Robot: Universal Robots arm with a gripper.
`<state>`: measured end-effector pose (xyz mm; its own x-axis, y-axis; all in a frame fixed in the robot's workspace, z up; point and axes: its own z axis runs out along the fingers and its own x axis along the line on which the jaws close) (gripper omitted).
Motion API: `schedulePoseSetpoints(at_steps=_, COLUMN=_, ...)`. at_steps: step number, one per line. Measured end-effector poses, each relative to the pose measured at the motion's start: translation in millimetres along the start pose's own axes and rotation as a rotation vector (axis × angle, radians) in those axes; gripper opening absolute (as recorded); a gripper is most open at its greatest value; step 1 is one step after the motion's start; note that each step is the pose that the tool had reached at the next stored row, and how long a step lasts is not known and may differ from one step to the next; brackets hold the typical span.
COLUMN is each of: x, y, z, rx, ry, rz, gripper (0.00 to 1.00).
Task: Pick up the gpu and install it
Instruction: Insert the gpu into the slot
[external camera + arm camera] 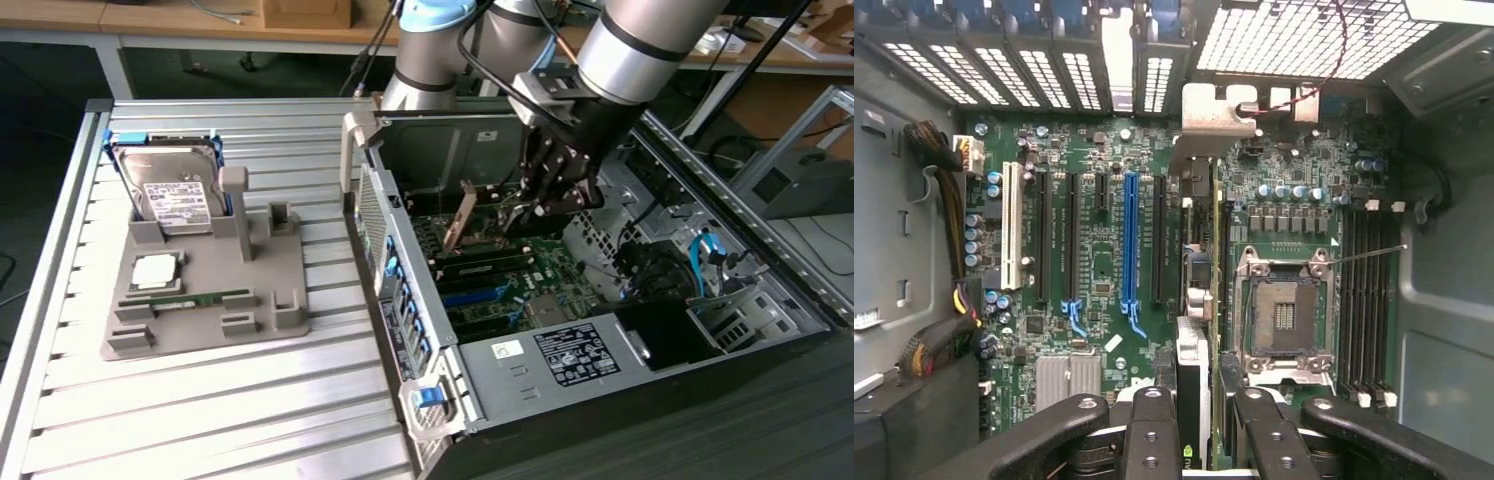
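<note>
My gripper (534, 212) reaches down inside the open computer case (747, 260) and is shut on the gpu (462, 216), a thin card that sticks out from the fingers toward the slotted rear wall. In the wrist view the gpu (1194, 300) runs edge-on between the two black fingers (1152, 430), and its silvery end bracket (1211, 108) is still short of the rear slot openings. The card hangs over the motherboard (1094, 290), between a black expansion slot (1157, 240) and the CPU socket (1284, 315). Whether its edge touches a slot I cannot tell.
A long blue slot (1131, 245) and more black slots lie beside the card. Cable bundles (949, 190) hug one case wall. On the slatted table, a grey holder (267, 310) carries a hard drive (167, 190), a memory stick (187, 298) and a processor (154, 268).
</note>
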<state>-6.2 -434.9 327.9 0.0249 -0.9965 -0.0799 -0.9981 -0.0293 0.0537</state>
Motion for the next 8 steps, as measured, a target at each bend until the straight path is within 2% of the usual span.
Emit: schedulePoseSetpoints(at_steps=8, x=1.7, y=0.0, z=0.7, rx=0.0, ry=0.0, rz=0.0, gripper=0.27)
